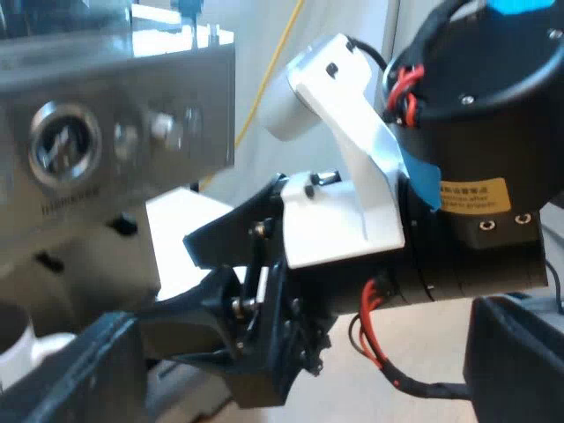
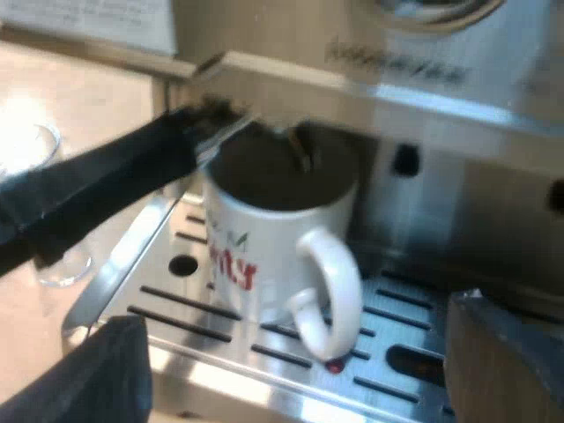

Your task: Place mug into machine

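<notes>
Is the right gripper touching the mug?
Apart. Right wrist view: the right gripper has open jaws either side of the mug, bare drip tray showing between.

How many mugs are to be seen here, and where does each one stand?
1. The white mug stands upright on the slotted drip tray of the espresso machine, below its front. Another could be hidden outside these views.
</notes>
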### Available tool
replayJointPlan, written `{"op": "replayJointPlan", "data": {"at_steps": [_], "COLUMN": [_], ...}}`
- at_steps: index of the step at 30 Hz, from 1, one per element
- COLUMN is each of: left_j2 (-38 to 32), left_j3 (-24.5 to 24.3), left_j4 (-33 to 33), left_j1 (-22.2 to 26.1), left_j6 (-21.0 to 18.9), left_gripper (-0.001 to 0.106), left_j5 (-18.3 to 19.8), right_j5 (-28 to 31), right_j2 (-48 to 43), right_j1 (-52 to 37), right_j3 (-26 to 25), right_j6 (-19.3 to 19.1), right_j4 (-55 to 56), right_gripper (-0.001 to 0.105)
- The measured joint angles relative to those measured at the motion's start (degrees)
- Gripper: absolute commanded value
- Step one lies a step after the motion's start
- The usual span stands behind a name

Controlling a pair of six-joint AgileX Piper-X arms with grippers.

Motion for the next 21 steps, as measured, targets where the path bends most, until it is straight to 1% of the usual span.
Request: {"op": "replayJointPlan", "data": {"at_steps": [1, 3, 5, 6, 7, 8, 10, 11, 12, 13, 14, 15, 19, 21], "left_j2": [0.01, 0.01, 0.01, 0.01, 0.01, 0.01, 0.01, 0.01, 0.01, 0.01, 0.01, 0.01, 0.01, 0.01], "left_j3": [-0.8, -2.07, -3.73, -3.96, -4.37, -4.42, -4.39, -4.39, -4.39, -4.44, -4.44, -4.44, -4.44, -4.44], "left_j4": [1.08, 3.92, 8.9, 9.98, 11.43, 12.11, 12.76, 12.93, 12.91, 12.91, 12.91, 12.91, 12.77, 12.39], "left_j1": [0.0, 0.0, 0.0, 0.0, 0.0, 0.0, 0.0, 0.0, 0.0, 0.0, 0.0, 0.0, 0.0, 0.0], "left_j6": [0.0, 0.2, 0.5, 0.66, 1.53, 2.06, 2.17, 2.17, 2.17, 2.17, 2.17, 2.17, 2.17, 2.17], "left_gripper": [0.086, 0.086, 0.086, 0.086, 0.086, 0.086, 0.086, 0.086, 0.086, 0.086, 0.086, 0.086, 0.086, 0.086], "left_j5": [-0.34, -3.3, -9.32, -10.82, -13.09, -14.02, -14.64, -14.87, -14.89, -15.0, -14.98, -14.98, -14.98, -14.98], "right_j5": [0.14, 0.12, 0.12, 0.12, 0.12, 0.12, -0.53, -1.29, -1.72, -2.56, -3.12, -3.19, -3.3, -3.3], "right_j2": [-0.93, -2.17, -3.7, -3.9, -4.35, -4.52, -4.51, -4.51, -4.51, -4.51, -4.51, -4.33, -3.03, -1.49], "right_j1": [0.0, 0.0, 0.0, 0.0, 0.0, 0.0, 0.0, 0.0, 0.0, 0.0, 0.0, 0.0, 0.0, 0.0], "right_j3": [0.0, 0.0, 0.0, 0.0, 0.0, 0.0, 0.0, 0.0, 0.0, 0.0, 0.0, 0.0, 0.0, 0.0], "right_j6": [0.0, 0.0, 0.0, 0.0, 0.0, 0.0, 0.0, 0.0, 0.0, 0.0, 0.0, 0.0, 0.0, -1.1], "right_j4": [0.06, 0.03, 0.03, 0.03, -0.23, -0.83, -2.2, -3.17, -3.81, -4.7, -6.01, -6.61, -11.36, -13.7], "right_gripper": [0.07, 0.07, 0.07, 0.07, 0.069, 0.064, 0.05, 0.039, 0.032, 0.02, 0.006, -0.001, 0.0, 0.0]}}
